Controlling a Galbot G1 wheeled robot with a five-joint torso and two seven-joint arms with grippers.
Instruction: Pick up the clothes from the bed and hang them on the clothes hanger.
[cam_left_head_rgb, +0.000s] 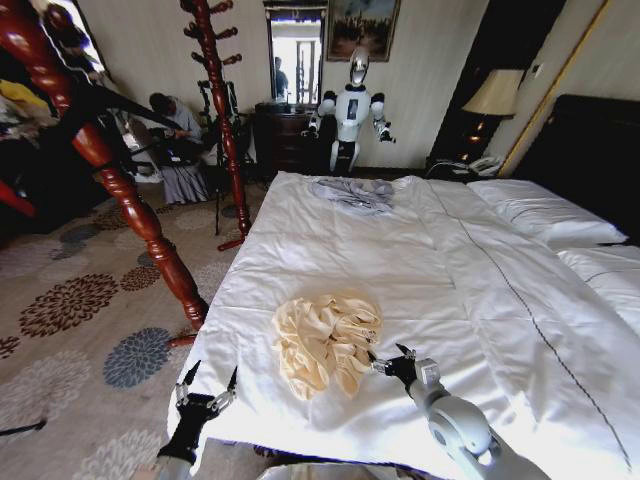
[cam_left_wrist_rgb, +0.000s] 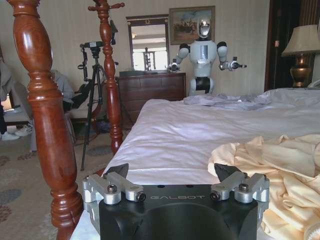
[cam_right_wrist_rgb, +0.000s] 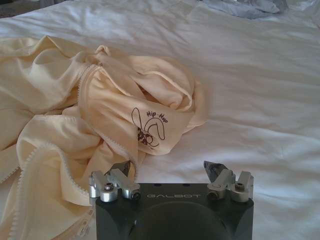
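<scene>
The clothes (cam_left_head_rgb: 325, 340), a crumpled cream-yellow garment with a small rabbit print (cam_right_wrist_rgb: 147, 130), lie near the front edge of the bed (cam_left_head_rgb: 420, 250). My right gripper (cam_left_head_rgb: 390, 362) is open just right of the garment, low over the duvet; in its wrist view the right gripper (cam_right_wrist_rgb: 169, 167) has one fingertip against the fabric's edge. My left gripper (cam_left_head_rgb: 205, 385) hangs open at the bed's front left corner, and the left wrist view shows the left gripper (cam_left_wrist_rgb: 172, 170) with the clothes (cam_left_wrist_rgb: 270, 170) off to one side. A slim black shape (cam_left_head_rgb: 110, 100) on the near wooden post looks like the clothes hanger.
A grey-blue garment (cam_left_head_rgb: 352, 192) lies at the bed's far end. Two reddish wooden posts (cam_left_head_rgb: 130, 200) (cam_left_head_rgb: 222, 110) stand left of the bed over patterned carpet. White pillows (cam_left_head_rgb: 545, 210) are on the right. Another robot (cam_left_head_rgb: 350, 110), a dresser and a tripod (cam_left_wrist_rgb: 92, 100) stand beyond.
</scene>
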